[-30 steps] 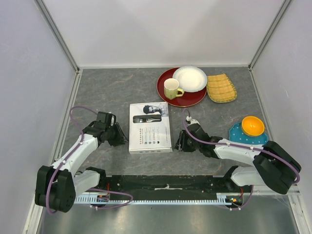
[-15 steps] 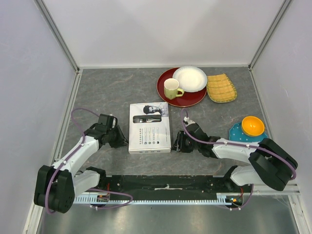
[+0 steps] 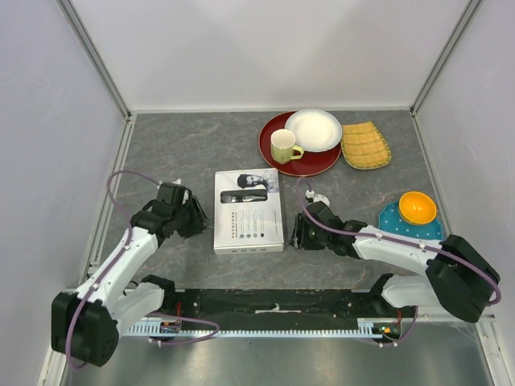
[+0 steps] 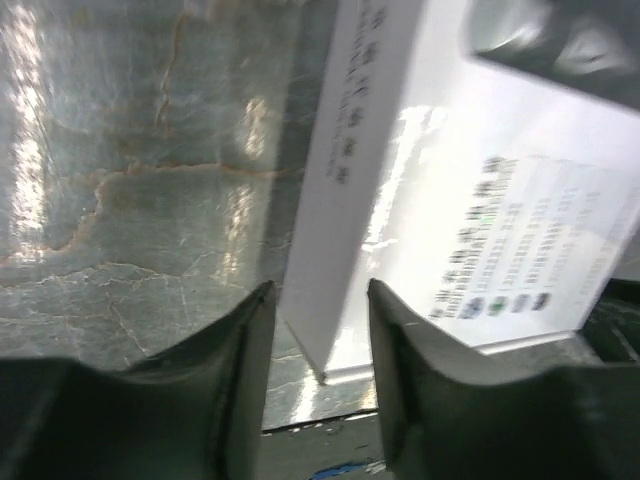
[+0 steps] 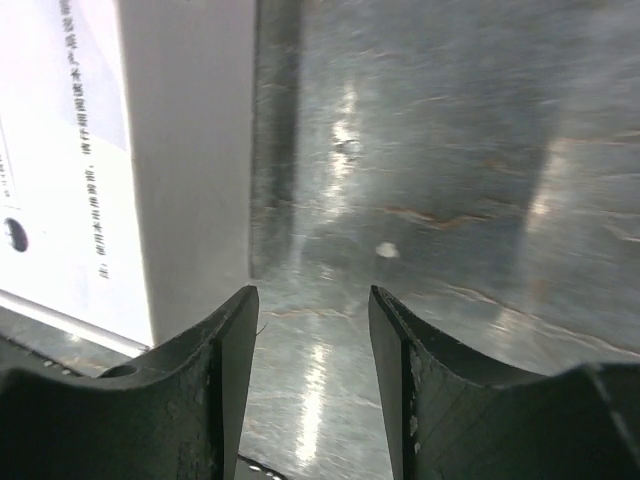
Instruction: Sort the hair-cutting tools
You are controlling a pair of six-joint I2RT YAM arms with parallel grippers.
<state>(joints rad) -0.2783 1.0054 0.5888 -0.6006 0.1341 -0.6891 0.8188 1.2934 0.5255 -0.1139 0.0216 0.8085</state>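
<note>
White box (image 3: 248,213) lies between the left gripper (image 3: 201,221) and right gripper (image 3: 295,236), both with jaws apart.

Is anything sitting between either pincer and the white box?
Nothing visible. The left pincer sits at the left side of the white box, the right pincer at its right side, with no object between.

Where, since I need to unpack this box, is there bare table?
Bare: the far-left table, bordered by the walls, white box and red plate; a smaller patch between red plate, bamboo mat and blue plate. Crowded: beside the box, where left gripper and right gripper sit.
</note>
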